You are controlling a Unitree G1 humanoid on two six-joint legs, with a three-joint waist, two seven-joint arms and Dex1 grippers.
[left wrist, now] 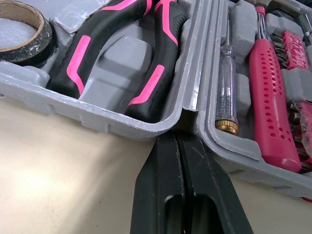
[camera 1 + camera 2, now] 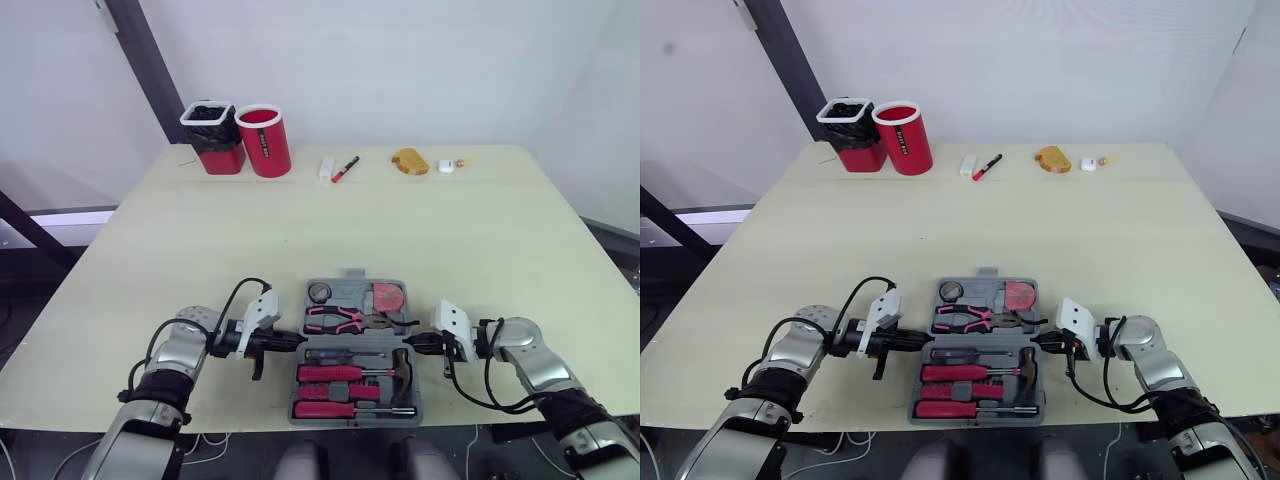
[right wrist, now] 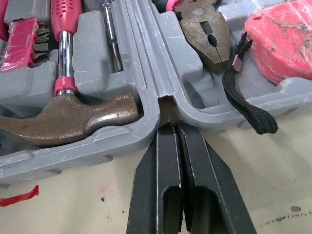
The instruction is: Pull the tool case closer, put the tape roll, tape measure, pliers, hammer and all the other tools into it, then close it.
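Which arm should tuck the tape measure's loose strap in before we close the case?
Right. The strap hangs over the case wall beside its shut jaws; the left arm is at the opposite side.

My head cameras look forward and down over the table (image 2: 400,230); each wrist camera sits close against the tool case (image 2: 354,343) hinge, from opposite sides.

A bag-lined red bin (image 2: 212,137) and a red cup (image 2: 263,141) are set side by side at the table's (image 2: 200,240) far left. A white block (image 2: 326,168), red pen (image 2: 345,168), orange lump (image 2: 410,161) and small white piece (image 2: 446,166) are laid along the far edge.
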